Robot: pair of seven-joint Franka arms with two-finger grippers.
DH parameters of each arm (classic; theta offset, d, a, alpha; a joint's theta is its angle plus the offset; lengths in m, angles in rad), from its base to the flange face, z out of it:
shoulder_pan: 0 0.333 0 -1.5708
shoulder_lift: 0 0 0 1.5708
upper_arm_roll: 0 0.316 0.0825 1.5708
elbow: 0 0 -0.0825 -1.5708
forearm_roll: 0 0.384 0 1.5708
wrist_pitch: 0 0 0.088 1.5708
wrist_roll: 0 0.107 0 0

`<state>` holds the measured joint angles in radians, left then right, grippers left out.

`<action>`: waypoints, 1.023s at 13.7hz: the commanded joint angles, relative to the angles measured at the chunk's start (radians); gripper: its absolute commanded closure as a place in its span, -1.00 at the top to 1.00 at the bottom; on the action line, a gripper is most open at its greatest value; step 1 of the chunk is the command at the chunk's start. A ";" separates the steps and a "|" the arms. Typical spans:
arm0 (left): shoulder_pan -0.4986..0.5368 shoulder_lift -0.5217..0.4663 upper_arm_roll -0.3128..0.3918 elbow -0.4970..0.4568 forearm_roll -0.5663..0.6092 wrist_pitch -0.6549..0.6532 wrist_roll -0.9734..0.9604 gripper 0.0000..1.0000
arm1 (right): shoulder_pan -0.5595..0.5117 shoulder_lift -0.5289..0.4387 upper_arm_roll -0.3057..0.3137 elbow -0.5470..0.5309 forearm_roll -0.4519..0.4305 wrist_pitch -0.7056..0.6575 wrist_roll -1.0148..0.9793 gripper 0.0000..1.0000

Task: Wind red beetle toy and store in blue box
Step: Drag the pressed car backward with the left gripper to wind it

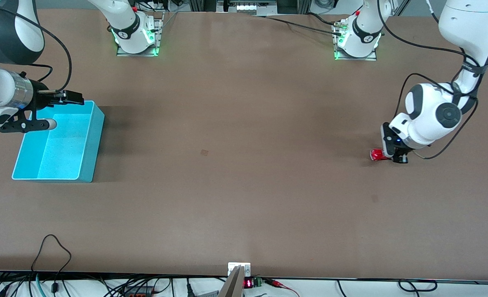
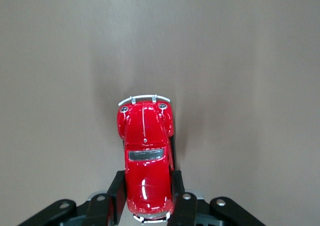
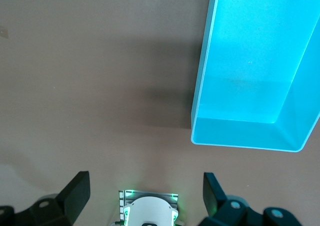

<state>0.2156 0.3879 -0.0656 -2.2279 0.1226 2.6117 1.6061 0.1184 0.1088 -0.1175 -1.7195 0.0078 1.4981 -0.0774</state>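
The red beetle toy (image 1: 377, 154) stands on the brown table toward the left arm's end. In the left wrist view the red beetle toy (image 2: 145, 151) sits between the two black fingers, which press on both sides of its rear half. My left gripper (image 1: 393, 157) (image 2: 148, 188) is low at the table, shut on the toy. The blue box (image 1: 96, 138) stands empty toward the right arm's end; it also shows in the right wrist view (image 3: 202, 86). My right gripper (image 1: 58, 110) (image 3: 145, 186) hangs open and empty over the box's corner nearest the robots' bases.
The arm bases (image 1: 136, 39) (image 1: 357, 43) stand along the table edge farthest from the front camera. Cables and a small device (image 1: 239, 272) lie at the edge nearest that camera. A small dark mark (image 1: 204, 152) is on the table's middle.
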 commanded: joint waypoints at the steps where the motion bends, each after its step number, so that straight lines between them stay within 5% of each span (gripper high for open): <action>1: 0.076 0.042 -0.002 -0.001 0.022 -0.013 0.124 -0.61 | -0.003 -0.003 0.002 0.011 0.009 -0.004 -0.008 1.00; 7: 0.165 0.046 -0.002 0.014 0.022 -0.018 0.213 -0.49 | -0.003 0.002 0.002 0.003 -0.035 0.025 -0.278 1.00; 9: 0.180 0.020 -0.003 0.030 0.006 -0.065 0.184 0.26 | 0.003 0.009 0.004 0.003 -0.063 0.036 -0.372 1.00; 10: 0.179 0.009 -0.013 0.062 0.006 -0.128 0.184 0.99 | 0.003 0.012 0.004 0.003 -0.071 0.045 -0.424 1.00; 14: 0.163 -0.079 -0.069 0.178 0.005 -0.382 0.178 1.00 | -0.003 0.022 0.004 -0.002 -0.086 0.051 -0.574 1.00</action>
<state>0.3785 0.3684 -0.1033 -2.0914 0.1223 2.3360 1.7921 0.1195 0.1276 -0.1172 -1.7200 -0.0601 1.5413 -0.5762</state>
